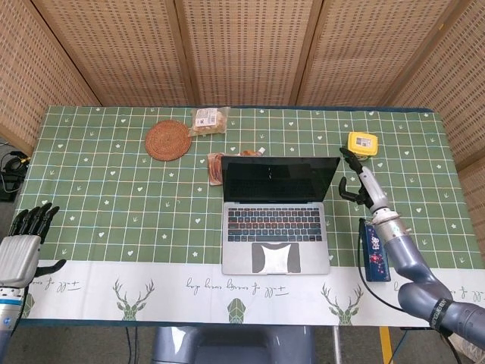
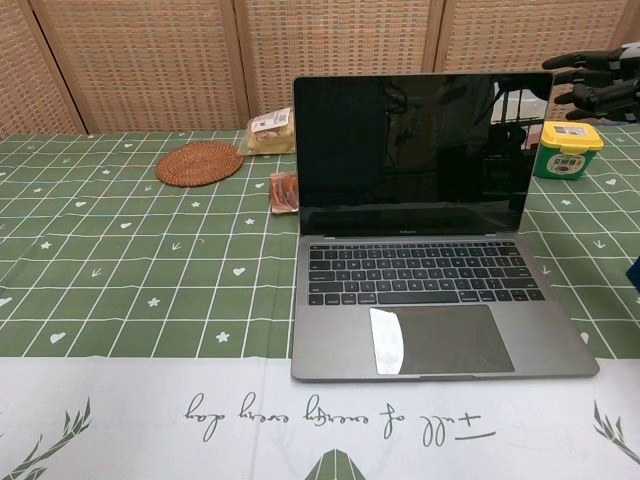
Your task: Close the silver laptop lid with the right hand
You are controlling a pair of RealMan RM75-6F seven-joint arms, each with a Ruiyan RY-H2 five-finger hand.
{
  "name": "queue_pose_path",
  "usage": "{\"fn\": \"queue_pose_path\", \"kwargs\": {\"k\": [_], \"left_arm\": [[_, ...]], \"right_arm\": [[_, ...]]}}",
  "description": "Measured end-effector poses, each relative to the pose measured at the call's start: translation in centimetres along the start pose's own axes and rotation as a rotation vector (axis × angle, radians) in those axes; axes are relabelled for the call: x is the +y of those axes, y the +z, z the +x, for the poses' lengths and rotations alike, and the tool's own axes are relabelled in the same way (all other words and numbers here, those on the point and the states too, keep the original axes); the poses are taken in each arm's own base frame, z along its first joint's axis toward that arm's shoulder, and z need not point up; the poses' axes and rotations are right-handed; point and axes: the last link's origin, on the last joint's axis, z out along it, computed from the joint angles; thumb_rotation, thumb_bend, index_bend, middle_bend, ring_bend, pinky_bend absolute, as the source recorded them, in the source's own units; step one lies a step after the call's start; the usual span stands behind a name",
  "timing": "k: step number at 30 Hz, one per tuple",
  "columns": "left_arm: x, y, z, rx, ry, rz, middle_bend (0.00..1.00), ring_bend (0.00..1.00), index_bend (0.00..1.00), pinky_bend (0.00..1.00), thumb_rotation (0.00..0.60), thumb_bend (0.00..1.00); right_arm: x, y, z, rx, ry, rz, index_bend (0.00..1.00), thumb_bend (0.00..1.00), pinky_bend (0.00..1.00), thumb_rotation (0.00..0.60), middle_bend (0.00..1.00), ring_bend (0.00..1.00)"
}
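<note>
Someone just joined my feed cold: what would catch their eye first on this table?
The open silver laptop at the middle of the table, its dark screen upright and facing the robot. Next, the right hand, fingers spread, hovering just off the lid's upper right corner in front of the yellow-lidded jar, not touching the lid in either view. The left hand sits idle at the near left edge.

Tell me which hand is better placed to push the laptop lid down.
Right. The right hand hangs open beside the lid's upper right corner of the laptop; the left hand sits far off at the table's near-left edge.
</note>
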Motion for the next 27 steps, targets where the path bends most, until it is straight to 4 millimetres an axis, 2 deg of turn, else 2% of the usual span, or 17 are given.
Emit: {"fn": "queue_pose_path", "kwargs": {"k": [3, 7, 10, 17, 22, 27], "left_arm": [[0.0, 0.0, 0.0, -0.001, -0.001, 0.000, 0.00, 0.00, 0.00, 0.00, 0.600, 0.08], [0.0, 0.0, 0.0, -0.001, -0.002, -0.001, 0.00, 0.00, 0.00, 0.00, 0.600, 0.08], [0.0, 0.0, 0.0, -0.003, -0.002, -0.001, 0.00, 0.00, 0.00, 0.00, 0.600, 0.08], [0.1, 0.0, -0.1, -0.007, 0.002, -0.005, 0.00, 0.00, 0.00, 0.00, 0.600, 0.08], [0.1, -0.1, -0.2, -0.008, 0.005, -0.006, 0.00, 0.00, 0.00, 0.00, 0.600, 0.08], [0.1, -0.1, -0.2, -0.009, 0.007, -0.009, 0.00, 0.00, 0.00, 0.00, 0.600, 0.08]], "right_arm": [[-0.4, 0.2, -0.4, -0.008, 0.016, 0.008, 0.11, 0.92, 0.04, 0.600, 0.07, 0.01], [-0.6, 0.2, -0.7, -0.004, 0.025, 0.015, 0.19, 0.92, 0.14, 0.600, 0.16, 0.10], [-0.6, 0.2, -0.7, 0.002, 0.031, 0.015, 0.22, 0.92, 0.17, 0.600, 0.21, 0.15], [-0.9, 0.0, -0.9, -0.007, 0.056, 0.012, 0.24, 0.92, 0.22, 0.600, 0.25, 0.18], [-1.0, -0.1, -0.8, -0.008, 0.070, 0.013, 0.24, 0.92, 0.32, 0.600, 0.25, 0.19], [-1.4, -0.2, -0.7, -0.009, 0.087, 0.020, 0.23, 0.92, 0.35, 0.600, 0.25, 0.19]]}}
